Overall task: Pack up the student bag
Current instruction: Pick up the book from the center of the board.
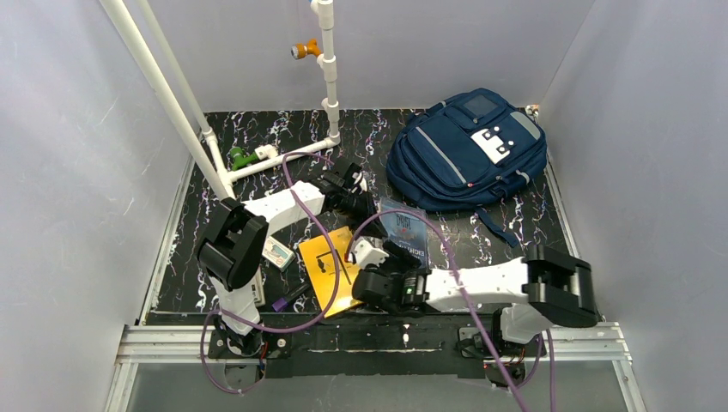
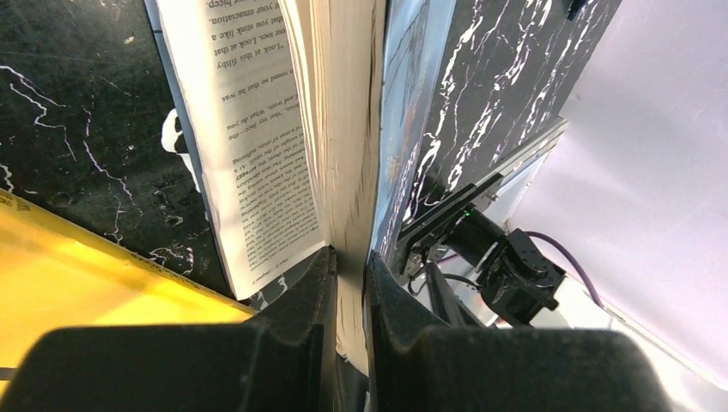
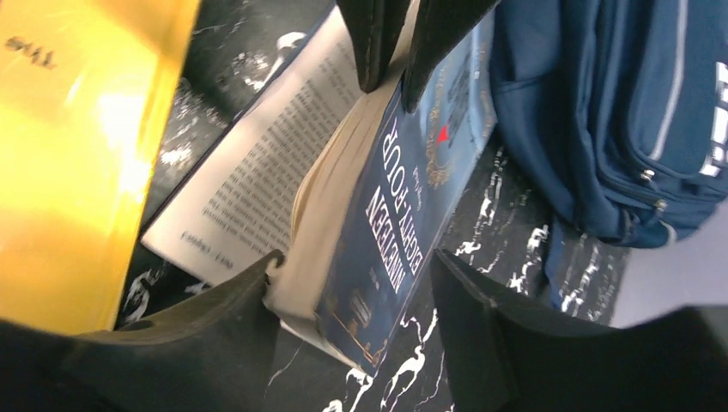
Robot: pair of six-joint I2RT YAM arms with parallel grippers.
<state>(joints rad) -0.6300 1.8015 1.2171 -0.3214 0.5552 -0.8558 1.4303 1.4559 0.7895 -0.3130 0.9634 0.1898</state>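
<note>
The student bag (image 1: pixel 468 150) lies at the back right of the table, navy with a white patch, and shows at the right of the right wrist view (image 3: pixel 601 112). A blue paperback book (image 1: pixel 403 227) stands on edge in front of it. My left gripper (image 1: pixel 356 199) is shut on the book's far end (image 2: pixel 343 129), pinching the page block and cover, while the other cover (image 2: pixel 249 172), with pages on it, lies open to the left. My right gripper (image 3: pixel 356 257) is open and straddles the book's near corner (image 3: pixel 386 223). Its left finger (image 3: pixel 215 318) touches the pages; the right finger (image 3: pixel 498 326) stands apart.
A yellow book (image 1: pixel 330 268) lies flat left of the blue one, under my right gripper's wrist. A small card box (image 1: pixel 277 251) and a purple marker (image 1: pixel 288 300) lie near the left arm. A white pipe frame (image 1: pixel 257 163) crosses the back left.
</note>
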